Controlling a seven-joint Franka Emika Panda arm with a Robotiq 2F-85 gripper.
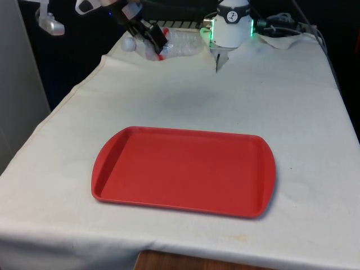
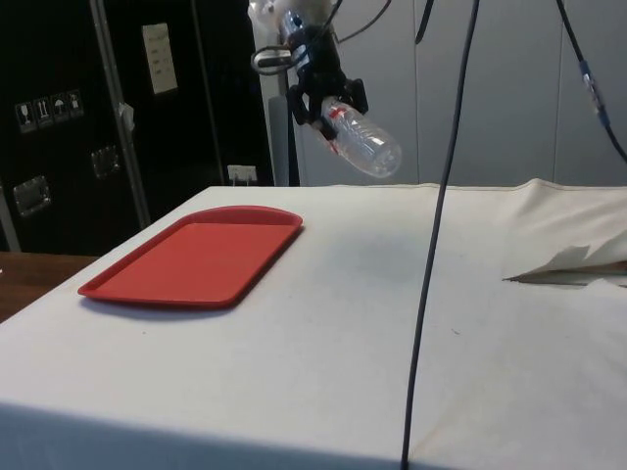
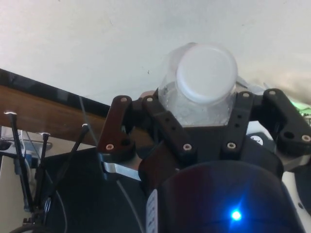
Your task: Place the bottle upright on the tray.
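Pincer (image 2: 328, 108) clamped on the tilted clear bottle (image 2: 364, 142), high above the table, red tray (image 1: 183, 170) bare

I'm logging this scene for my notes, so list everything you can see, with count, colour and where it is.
Bottle: one, clear plastic with a white cap and a red band near the neck, held tilted in the air above the table's far end, clear of the tray.
Tray: one, red, flat on the cloth, nothing on it.
Tablecloth: one, white, covering the table.
Cable: one, dark, hanging down in the side view's foreground.
Cabinets: dark, behind the table in the side view.
Gripper: one, black, closed around the bottle near its neck.
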